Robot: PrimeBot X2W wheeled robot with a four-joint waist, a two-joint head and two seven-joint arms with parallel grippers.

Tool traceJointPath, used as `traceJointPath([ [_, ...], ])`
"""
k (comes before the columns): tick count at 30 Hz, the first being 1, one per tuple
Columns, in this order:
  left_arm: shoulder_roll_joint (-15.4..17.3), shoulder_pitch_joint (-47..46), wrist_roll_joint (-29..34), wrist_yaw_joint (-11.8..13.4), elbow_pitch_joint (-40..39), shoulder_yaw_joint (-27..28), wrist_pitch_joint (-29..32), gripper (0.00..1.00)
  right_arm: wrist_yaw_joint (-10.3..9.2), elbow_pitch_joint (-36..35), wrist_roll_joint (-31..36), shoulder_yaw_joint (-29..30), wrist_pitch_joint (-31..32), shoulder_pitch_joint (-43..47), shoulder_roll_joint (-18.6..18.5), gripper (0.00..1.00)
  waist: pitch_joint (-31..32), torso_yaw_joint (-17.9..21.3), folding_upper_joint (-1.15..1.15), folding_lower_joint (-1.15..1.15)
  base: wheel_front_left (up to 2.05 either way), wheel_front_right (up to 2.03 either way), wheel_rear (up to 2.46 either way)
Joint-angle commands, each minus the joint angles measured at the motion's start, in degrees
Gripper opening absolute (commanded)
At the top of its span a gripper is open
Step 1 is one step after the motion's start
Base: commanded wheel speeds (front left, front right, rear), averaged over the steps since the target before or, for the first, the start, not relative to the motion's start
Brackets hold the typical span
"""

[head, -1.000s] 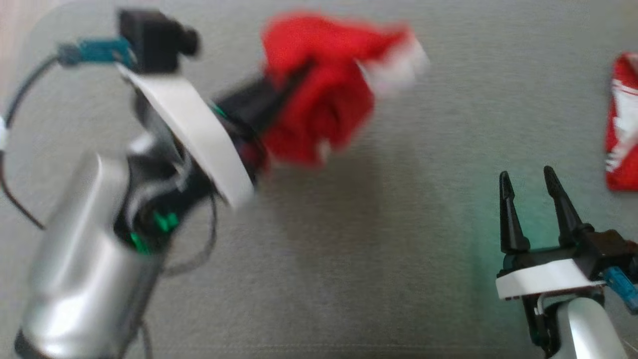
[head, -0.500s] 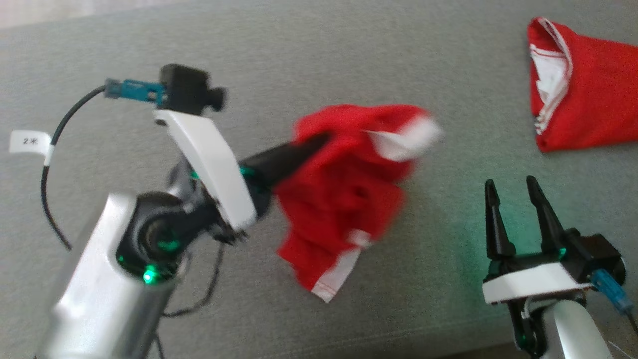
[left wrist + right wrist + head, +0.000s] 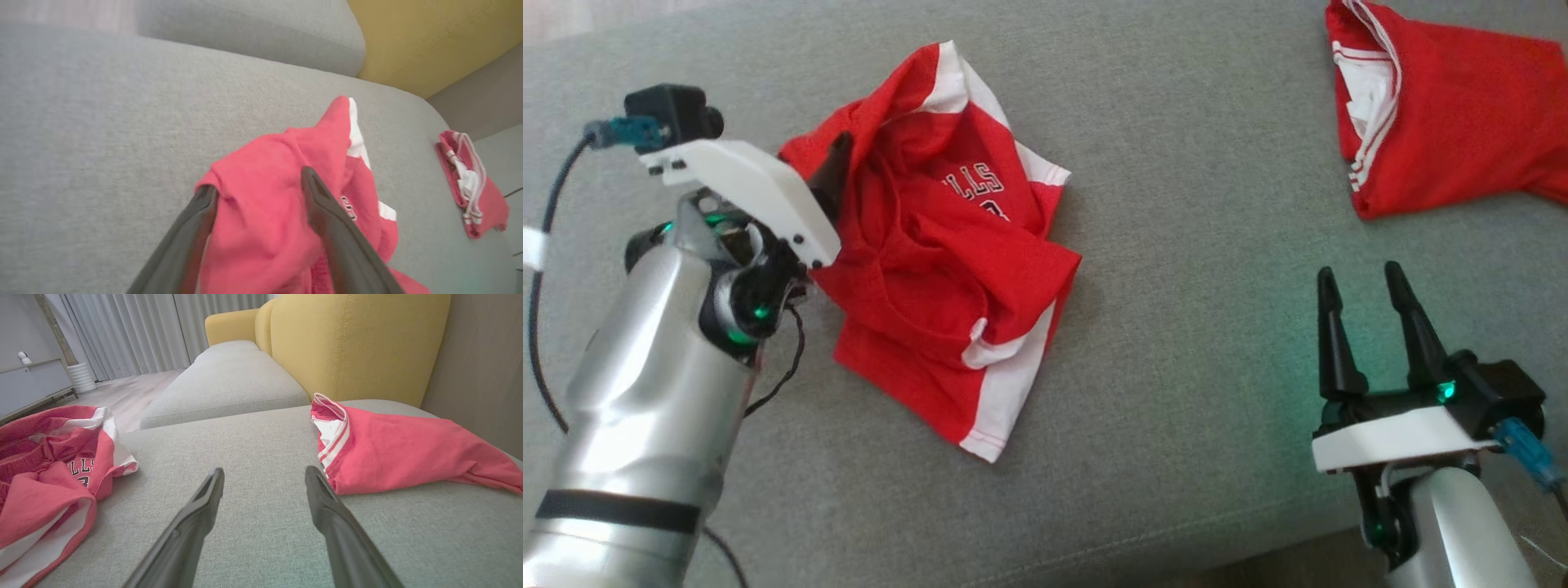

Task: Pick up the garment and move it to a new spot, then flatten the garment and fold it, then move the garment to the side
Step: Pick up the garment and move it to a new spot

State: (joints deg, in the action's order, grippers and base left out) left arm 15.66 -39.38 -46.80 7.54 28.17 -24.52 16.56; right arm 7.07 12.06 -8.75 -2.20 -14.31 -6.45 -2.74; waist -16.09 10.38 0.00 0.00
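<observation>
The garment (image 3: pixel 947 269), a red jersey with white trim and dark lettering, lies crumpled on the grey sofa cushion (image 3: pixel 1192 327). My left gripper (image 3: pixel 837 163) is at its left edge. In the left wrist view the left gripper (image 3: pixel 257 179) is open, its two fingers wide apart with a bunched fold of the garment (image 3: pixel 327 134) between them. My right gripper (image 3: pixel 1360 271) hovers open at the lower right, well clear of the cloth. The right wrist view has the right gripper (image 3: pixel 264 470) over bare cushion, with the garment (image 3: pixel 49 469) off to its left.
A second red and white garment (image 3: pixel 1445 139) lies folded at the far right of the cushion; it also appears as the folded garment (image 3: pixel 392 453) beside the yellow sofa back (image 3: pixel 351 347). The cushion's front edge (image 3: pixel 1176 547) runs along the bottom.
The garment hung bunched from my shut left gripper; now it rests on the cushion and the left fingers have spread apart. The head camera has shifted. The right gripper is still open but has moved sideways.
</observation>
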Motion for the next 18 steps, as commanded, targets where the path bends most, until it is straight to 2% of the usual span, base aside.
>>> traceJointPath([
  [1, 2.20, -3.05, 1.95, -0.51, -0.99, 1.35, -2.89, 1.00, 0.42, -1.63, -0.11, -0.76, -0.68, -0.24, -0.14, 1.00, 0.53, -0.78, 0.00, 0.00, 0.00, 0.00, 0.00],
  [8, 0.88, 0.13, 8.96, -1.17, -2.74, -2.06, -16.95, 1.00, 0.42, -2.09, 1.57, 1.39, -0.68, 1.30, -0.14, 1.00, 3.71, -4.91, 0.00, 0.00, 0.00, 0.00, 0.00],
  [14, -0.67, 9.27, 12.34, 1.43, -7.51, -4.00, -27.03, 1.00, 0.42, -3.18, 4.18, 4.05, -0.68, 3.38, -0.14, 1.00, 6.84, -8.80, 0.00, 0.00, 0.00, 0.00, 0.00],
  [17, -0.67, 14.88, 14.21, 4.14, -9.69, -3.92, -30.02, 1.00, 0.42, -3.53, 5.44, 5.58, -0.68, 4.89, -0.14, 1.00, 8.69, -10.87, 0.00, 0.00, 0.00, 0.00, 0.00],
  [18, -0.67, 14.88, 14.21, 4.14, -9.69, -3.92, -30.02, 1.00, 0.42, -3.53, 5.44, 5.58, -0.68, 4.89, -0.14, 1.00, 8.69, -10.87, 0.00, 0.00, 0.00, 0.00, 0.00],
])
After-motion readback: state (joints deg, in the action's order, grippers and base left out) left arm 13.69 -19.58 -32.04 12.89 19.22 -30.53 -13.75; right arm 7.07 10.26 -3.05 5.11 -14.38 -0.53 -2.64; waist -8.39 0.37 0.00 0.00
